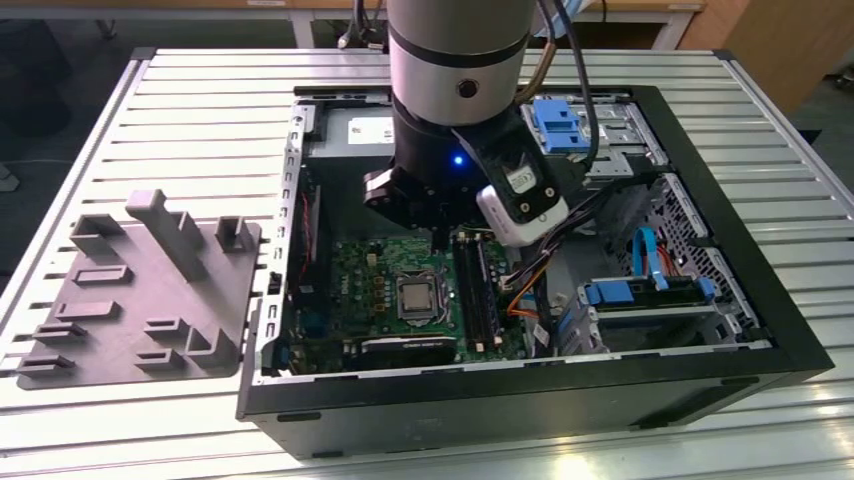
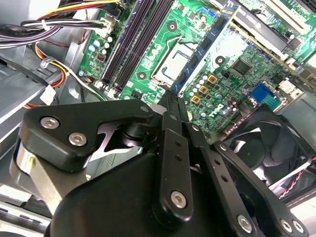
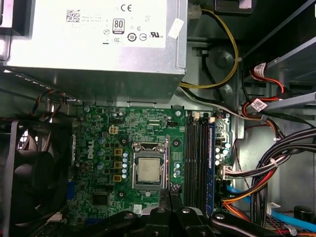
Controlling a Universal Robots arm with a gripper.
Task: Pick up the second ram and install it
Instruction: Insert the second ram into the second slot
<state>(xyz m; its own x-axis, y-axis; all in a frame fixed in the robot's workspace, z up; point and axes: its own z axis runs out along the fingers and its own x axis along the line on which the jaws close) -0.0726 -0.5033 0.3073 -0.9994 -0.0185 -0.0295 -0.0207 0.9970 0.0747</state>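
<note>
End effector (image 2: 171, 101) pinched shut on the second ram (image 2: 207, 49), a blue stick held on edge above the green motherboard (image 3: 103, 148), near the processor (image 3: 148, 169) and beside the black memory slots (image 3: 197, 163). Doing this step well likely means keeping the stick upright, parallel to the slots and centred over an empty one, clear of the cables (image 3: 261, 168).

Even overhead light brightens the ribbed tabletop (image 1: 200, 100) in the exterior view; the computer case (image 1: 534, 400) is shadowed inside, and a blue lamp (image 1: 458, 160) glows on my arm (image 1: 454, 60). In the first wrist view the power supply (image 3: 94, 54) glares pale, the fan (image 3: 34, 173) sits dark. My black gripper (image 2: 170, 98) carries dull highlights.
</note>
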